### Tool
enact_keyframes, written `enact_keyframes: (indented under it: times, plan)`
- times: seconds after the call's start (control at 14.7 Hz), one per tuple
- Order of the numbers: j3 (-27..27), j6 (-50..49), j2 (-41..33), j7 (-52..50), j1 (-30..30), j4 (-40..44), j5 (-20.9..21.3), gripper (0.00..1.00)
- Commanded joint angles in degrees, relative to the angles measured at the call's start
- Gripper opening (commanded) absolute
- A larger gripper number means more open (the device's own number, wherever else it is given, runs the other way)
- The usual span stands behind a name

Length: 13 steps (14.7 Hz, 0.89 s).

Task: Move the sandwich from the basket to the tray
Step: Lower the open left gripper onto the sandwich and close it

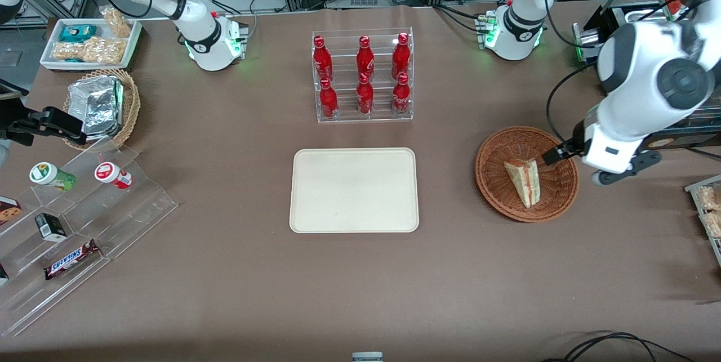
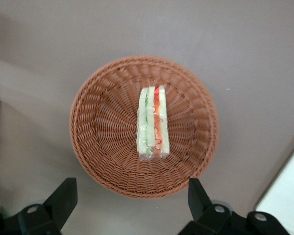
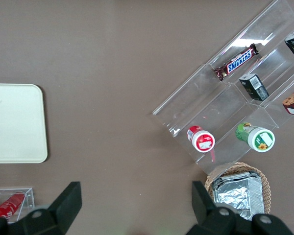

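Your tray (image 1: 354,190) lies flat on the brown worktop (image 1: 225,272), well apart from the end effector (image 2: 132,205) and toward the parked arm's end. The sandwich (image 1: 524,182) rests in the reddish-brown basket (image 1: 494,193), just below the end effector. Its fingers (image 2: 63,196) stand wide apart above the basket's rim, gripping nothing.

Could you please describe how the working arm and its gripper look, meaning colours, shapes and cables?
The working arm has glossy white rounded shells with dark grey joint caps and a white wrist block. Its base is white with a black band and green lights, and black cables run near it. The gripper, above the basket that holds the sandwich, has two matte black wedge-shaped fingers, set wide apart.
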Motion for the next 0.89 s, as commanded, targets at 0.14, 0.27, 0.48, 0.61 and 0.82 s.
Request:
enact_keyframes:
  times: [0.14,0.27,0.48,0.61,0.82]
  plan:
    - [0.43,10.67,3.02,-10.73,-0.75,-7.15,0.11,1.00]
    - [0.35,12.78,5.04,-11.37,-0.75,-7.15,0.03,1.00]
    - [0.08,14.55,7.59,-11.37,-0.75,-7.41,0.11,1.00]
    - [-0.01,15.16,8.56,-11.37,-0.75,-7.50,0.11,1.00]
    - [-1.24,16.21,9.97,-11.37,-0.75,-7.59,0.11,1.00]
